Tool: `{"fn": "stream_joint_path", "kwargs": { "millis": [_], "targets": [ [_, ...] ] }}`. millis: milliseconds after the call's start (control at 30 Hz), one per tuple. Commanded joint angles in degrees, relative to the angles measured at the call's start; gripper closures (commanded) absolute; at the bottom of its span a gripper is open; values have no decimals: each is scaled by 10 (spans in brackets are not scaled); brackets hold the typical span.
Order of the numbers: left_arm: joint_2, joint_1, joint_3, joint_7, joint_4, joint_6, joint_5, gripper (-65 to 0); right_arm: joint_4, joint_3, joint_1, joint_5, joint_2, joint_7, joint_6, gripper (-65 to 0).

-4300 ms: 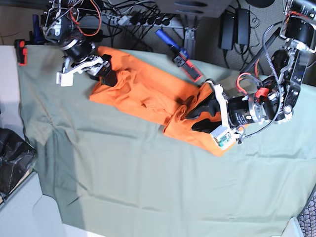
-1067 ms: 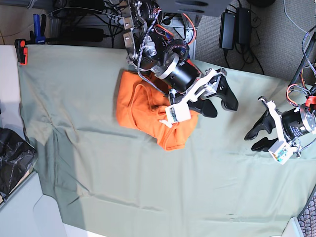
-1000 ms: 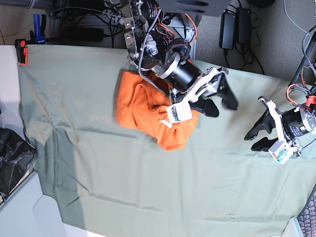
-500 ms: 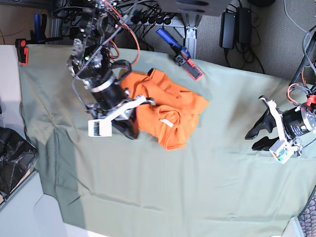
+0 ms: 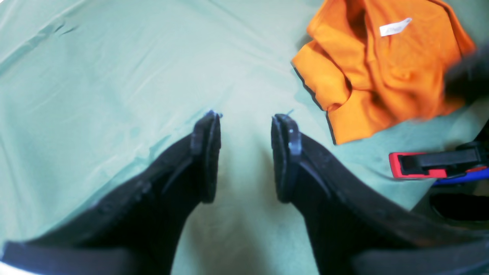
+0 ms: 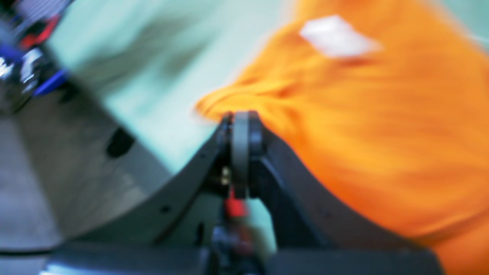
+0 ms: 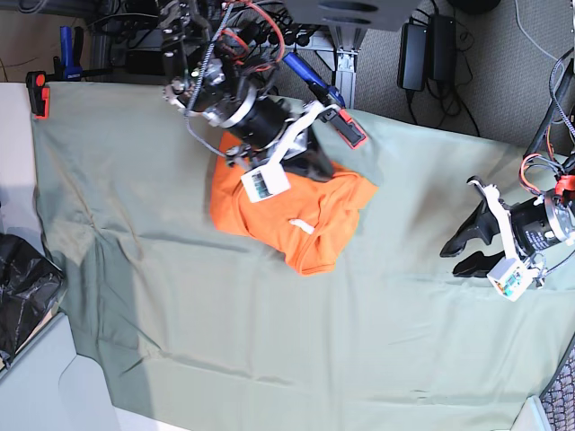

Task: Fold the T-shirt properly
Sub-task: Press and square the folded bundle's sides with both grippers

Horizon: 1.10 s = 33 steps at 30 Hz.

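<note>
The orange T-shirt (image 7: 296,220) lies bunched on the green cloth (image 7: 269,341), its white tag (image 7: 301,224) showing. My right gripper (image 7: 316,164) is over the shirt's upper part. In the blurred right wrist view it (image 6: 240,122) is shut, with orange fabric (image 6: 363,114) right at its tips. I cannot tell if any fabric is pinched. My left gripper (image 7: 454,259) is open and empty over bare cloth, well to the right of the shirt. The left wrist view shows its open fingers (image 5: 206,152) and the shirt (image 5: 382,68) beyond them.
A red and blue clamp (image 7: 328,103) lies at the cloth's far edge just behind the shirt; it also shows in the left wrist view (image 5: 431,164). Another red clamp (image 7: 38,90) sits at the far left corner. A black bag (image 7: 22,296) lies off the cloth's left side.
My right arm swung from the shirt's right side to its left, then back over its top, and its gripper went from open to shut. The left arm moved right, away from the shirt.
</note>
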Motion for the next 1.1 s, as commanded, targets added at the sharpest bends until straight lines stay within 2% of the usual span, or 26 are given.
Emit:
{"fn": "stream_joint_path", "kwargs": {
  "millis": [0, 167, 333, 500, 533, 600, 700, 767, 867, 967, 1067],
  "targets": [
    [-8, -7, -5, -14, 9, -9, -7, -258, 10, -14, 4, 6, 1, 11, 48, 0],
    [-8, -7, -5, -14, 9, -9, -5, -258, 10, -56, 6, 7, -4, 11, 48, 0],
    [-8, -7, -5, -14, 9, -9, -10, -243, 10, -37, 24, -1, -7, 41, 48, 0],
    [-1, -1, 30, -14, 12, -9, -47, -13, 10, 57, 83, -18, -22, 41, 47, 0],
    [3, 1, 52, -15, 14, -9, -45, 0, 10, 82, 96, -27, -22, 42, 47, 0],
    [12, 0, 111, -22, 14, -9, -10, 0, 7, 133, 120, -46, -19, 42, 47, 0],
    [37, 0, 213, -56, 14, -9, 107, 0, -19, 195, 147, -47, 3, 50, 47, 0],
    [49, 0, 271, -85, 14, -9, 193, 0, -50, 215, 162, -47, 28, 55, 47, 0],
    [53, -3, 332, -125, 14, -9, 278, 0, -119, 216, 190, -47, 66, 55, 47, 0],
    [53, -14, 369, -129, 5, -9, 329, 0, -192, 204, 219, -36, 92, 55, 48, 0],
    [54, -23, 377, -135, -19, -9, 336, 0, -252, 183, 249, -31, 106, 56, 63, 0]
  ]
}}
